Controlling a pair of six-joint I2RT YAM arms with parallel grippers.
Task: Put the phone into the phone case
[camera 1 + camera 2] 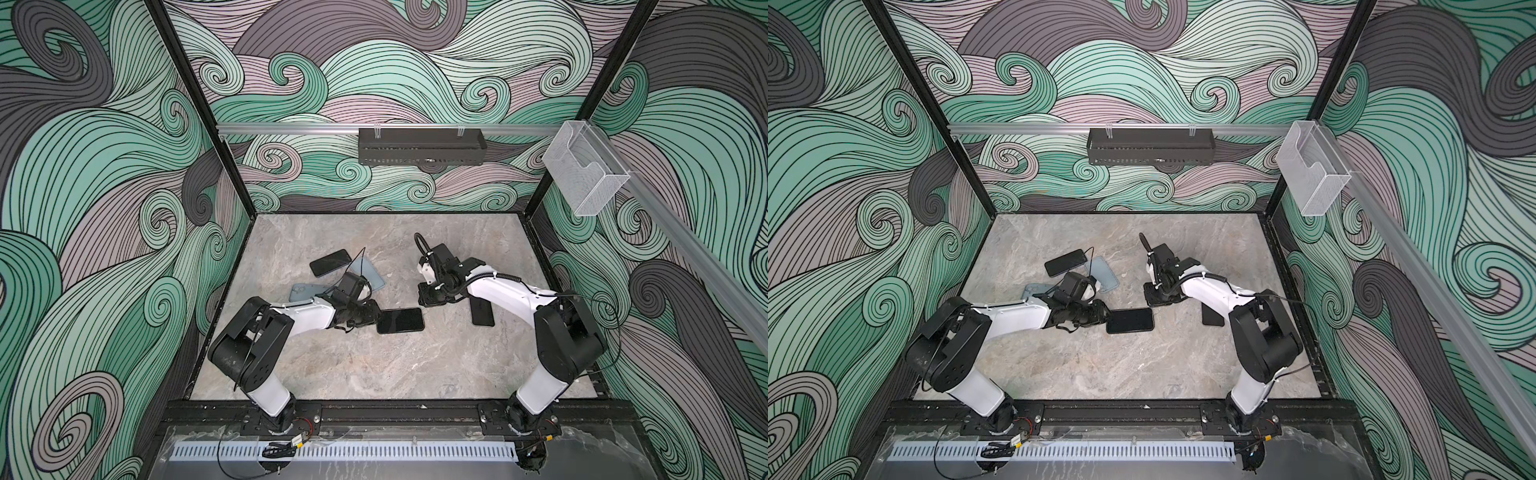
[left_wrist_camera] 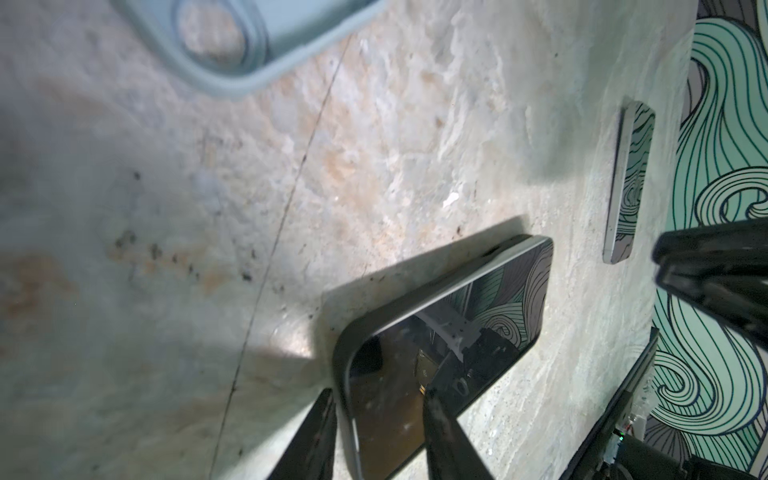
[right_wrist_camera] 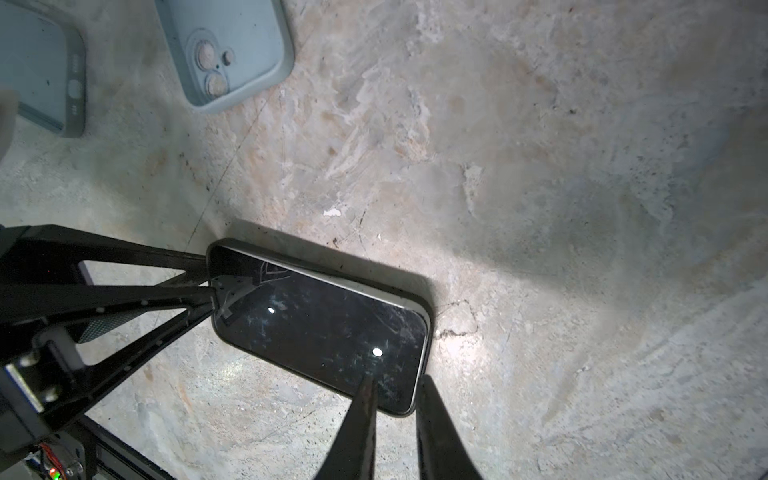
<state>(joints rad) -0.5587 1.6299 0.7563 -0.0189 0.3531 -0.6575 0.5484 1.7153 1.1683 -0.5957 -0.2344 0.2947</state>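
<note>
Between the fingers of the left gripper (image 2: 378,392) sits one short end of the phone (image 1: 400,320). One finger (image 2: 444,432) lies over the dark glass, and the other is just past the edge. The fingers are apart, but I cannot tell if they squeeze the phone.

A black case (image 2: 341,374) goes round the phone. A thin pale strip shows inside the rim along one long side.

At the tips of the right gripper (image 3: 395,380) is a corner of the phone's other end. Its two fingers are nearly together, and I cannot tell if they pinch anything.

Both grippers are low over the table (image 1: 374,374). Off to one side of the left gripper, well apart from the phone, lie a light blue case (image 3: 237,54) and a greyer case (image 3: 41,70). Back behind the right gripper, partly under its arm, lies another dark phone (image 1: 482,311).
</note>
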